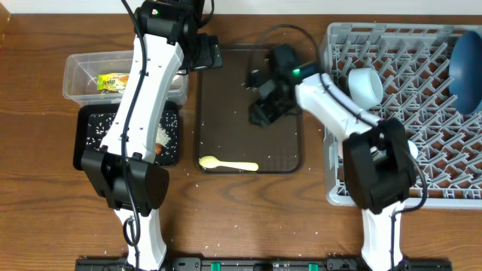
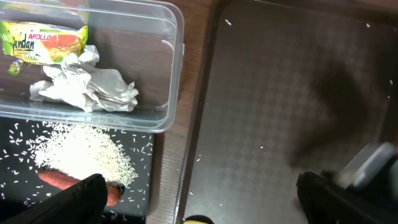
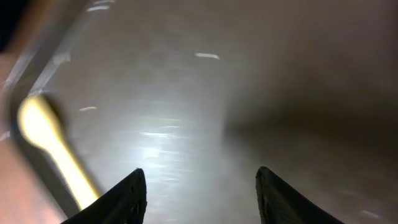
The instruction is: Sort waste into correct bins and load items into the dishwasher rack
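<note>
Wooden table (image 1: 30,226), yellow spoon (image 1: 228,165) on brown tray (image 1: 233,113), left tool (image 2: 199,199) spread wide, right tool (image 3: 199,186) parted

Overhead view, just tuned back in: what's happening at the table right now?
The right pincer hangs open and empty over the brown tray, where the yellow spoon lies. The left pincer is open too, holding nothing. The wrapper and crumpled paper sit in the clear tub; rice and sausage are in the black tray. A white cup and blue plate are in the rack.
</note>
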